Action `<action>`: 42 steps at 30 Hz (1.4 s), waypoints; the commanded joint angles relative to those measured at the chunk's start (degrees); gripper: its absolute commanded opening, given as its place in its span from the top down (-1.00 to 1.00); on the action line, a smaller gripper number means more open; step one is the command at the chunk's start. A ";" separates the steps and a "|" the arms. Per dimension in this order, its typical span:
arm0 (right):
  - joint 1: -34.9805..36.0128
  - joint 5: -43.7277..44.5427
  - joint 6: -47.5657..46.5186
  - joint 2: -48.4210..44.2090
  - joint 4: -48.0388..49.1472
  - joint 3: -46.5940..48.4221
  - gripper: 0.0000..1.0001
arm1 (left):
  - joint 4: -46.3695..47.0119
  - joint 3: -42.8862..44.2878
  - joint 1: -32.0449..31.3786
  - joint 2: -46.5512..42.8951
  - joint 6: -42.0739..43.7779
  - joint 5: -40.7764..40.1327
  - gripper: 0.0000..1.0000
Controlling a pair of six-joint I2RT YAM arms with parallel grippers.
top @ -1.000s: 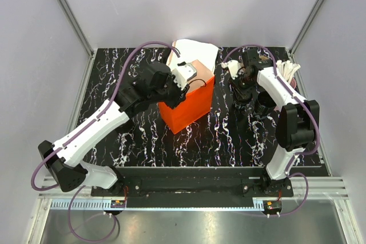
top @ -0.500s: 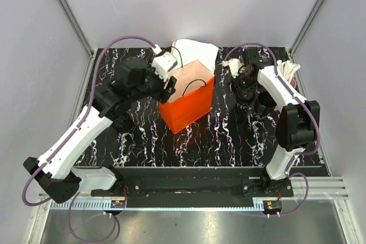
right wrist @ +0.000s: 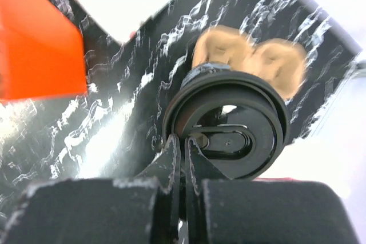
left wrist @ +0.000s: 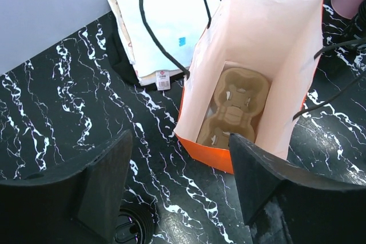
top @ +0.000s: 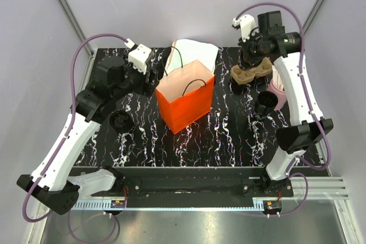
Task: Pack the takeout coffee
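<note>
While black lid [right wrist: 226,132] in right fingers [right wrist: 171,158], takeout coffee [top: 264,102] on table [top: 229,141].

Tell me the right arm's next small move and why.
Probably lift further up and back to the right, away from the open orange paper bag. The right gripper is shut on the rim of the small black lidded cup, raised right of the bag, where a brown cardboard carrier sits empty.

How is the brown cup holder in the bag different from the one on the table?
The cup holder in the bag lies deep inside the orange bag; the cup holder on the table sits out in the open. The bagged one shows whole; the right gripper, holding a black lidded cup, covers part of the other. Both are brown with two pockets.
</note>
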 commanded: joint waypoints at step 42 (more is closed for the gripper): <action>25.65 -14.05 5.55 18.24 -12.92 30.10 1.00 | 7.26 -3.43 7.29 -0.29 -0.12 6.86 -0.53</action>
